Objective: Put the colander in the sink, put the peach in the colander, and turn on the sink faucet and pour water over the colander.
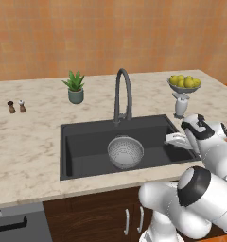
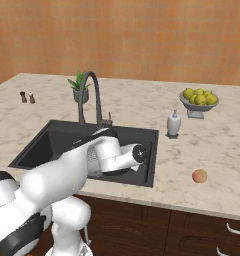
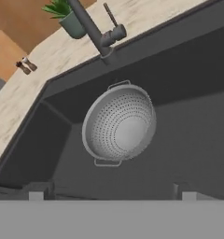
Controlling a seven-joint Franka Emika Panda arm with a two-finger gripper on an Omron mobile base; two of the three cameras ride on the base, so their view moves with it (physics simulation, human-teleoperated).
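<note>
colander (image 1: 126, 151): upright in sink (image 1: 82, 142), centre. peach (image 2: 199, 175): on table (image 2: 217, 150), 3 o'clock of sink, near front edge. end effector (image 3: 109, 196): wide, empty, above sink. risk: a nudged peach may roll off.

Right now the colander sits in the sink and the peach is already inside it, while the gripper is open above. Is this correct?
Not quite. The colander is in the sink but holds nothing, as the hand view shows. The peach lies on the counter to the right of the sink, seen in the right base view. The gripper is open, as you say.
</note>
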